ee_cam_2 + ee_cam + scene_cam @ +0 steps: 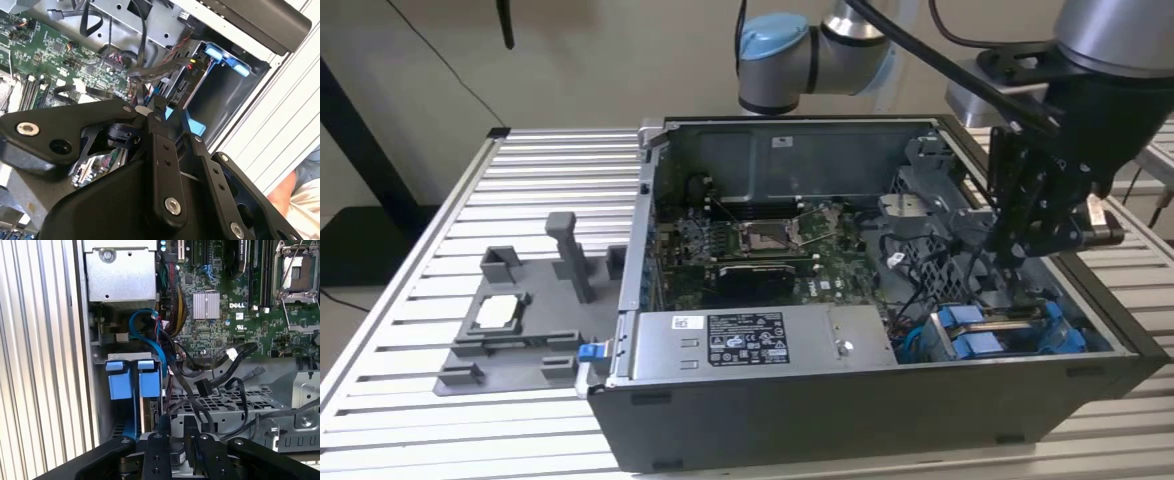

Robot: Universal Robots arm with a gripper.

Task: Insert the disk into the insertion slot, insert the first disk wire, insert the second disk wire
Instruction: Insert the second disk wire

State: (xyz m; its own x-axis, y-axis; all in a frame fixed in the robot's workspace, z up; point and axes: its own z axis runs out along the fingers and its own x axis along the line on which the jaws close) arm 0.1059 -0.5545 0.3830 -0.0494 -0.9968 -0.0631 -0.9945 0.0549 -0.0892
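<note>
**Slatted table, two loads**

Your work surface is a table (547, 165) of pale metal slats, running from the exterior view's left to its right. An open computer case (854, 425) lies on it with the open face up and covers most of the side toward the exterior view's right. A grey fixture plate (507, 350) lies flat on the slats just beside the case, toward the exterior view's left, with several upright posts rising from it. You cannot tell whether plate and case touch. In the first wrist view, the slats (40, 365) run alongside the case wall.
</note>
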